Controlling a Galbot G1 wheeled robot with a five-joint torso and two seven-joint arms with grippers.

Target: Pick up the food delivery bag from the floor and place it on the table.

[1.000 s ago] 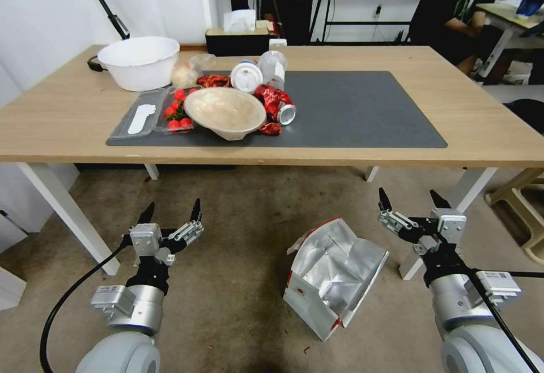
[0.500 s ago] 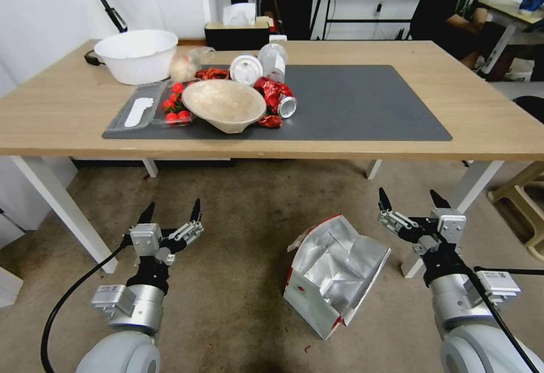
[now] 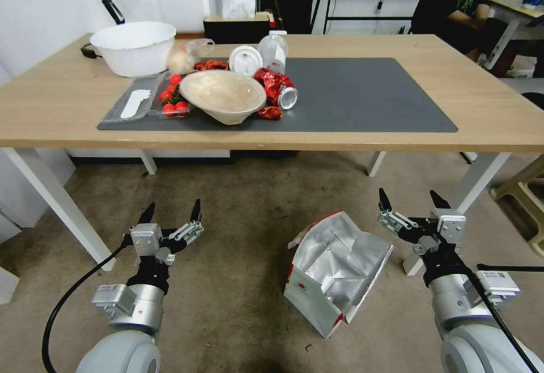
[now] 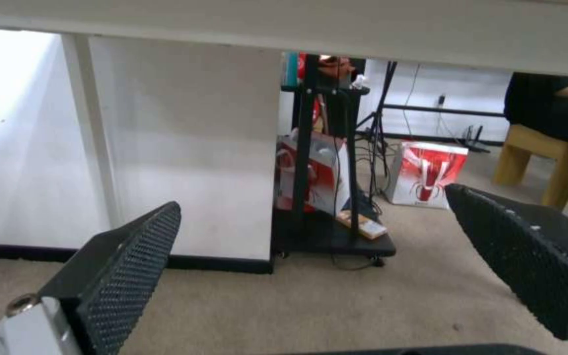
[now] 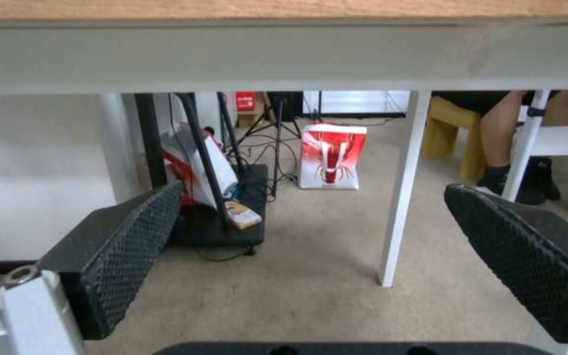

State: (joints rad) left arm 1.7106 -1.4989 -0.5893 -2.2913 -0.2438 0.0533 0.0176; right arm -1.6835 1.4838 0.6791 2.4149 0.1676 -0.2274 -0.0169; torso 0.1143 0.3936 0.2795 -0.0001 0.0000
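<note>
The food delivery bag [image 3: 334, 274] lies tipped on the floor [image 3: 243, 237] in the head view, its mouth open upward, silver foil lining showing, a small round red logo on its white side. My right gripper [image 3: 412, 202] hovers open just right of the bag, apart from it. Further left, my left gripper [image 3: 171, 211] is open over bare carpet. Both point toward the table [image 3: 498, 118], whose dark grey mat [image 3: 368, 95] has bare room on its right half. In the wrist views, the left gripper [image 4: 313, 236] and right gripper [image 5: 313, 217] hold nothing.
On the mat's left half sit a beige bowl [image 3: 222, 96], a crushed red can [image 3: 277, 90], tomatoes in a clear tray [image 3: 170, 96] and a bottle [image 3: 273, 51]; a white basin [image 3: 134, 47] sits on the bare wood behind the mat. White table legs [image 3: 56, 208] [image 3: 453, 214] flank the bag. A red-and-white paper bag [image 5: 331, 155] stands beyond the table.
The whole head view has shifted: the table shows higher and closer, so the camera has moved. Both grippers stay open in the same pose.
</note>
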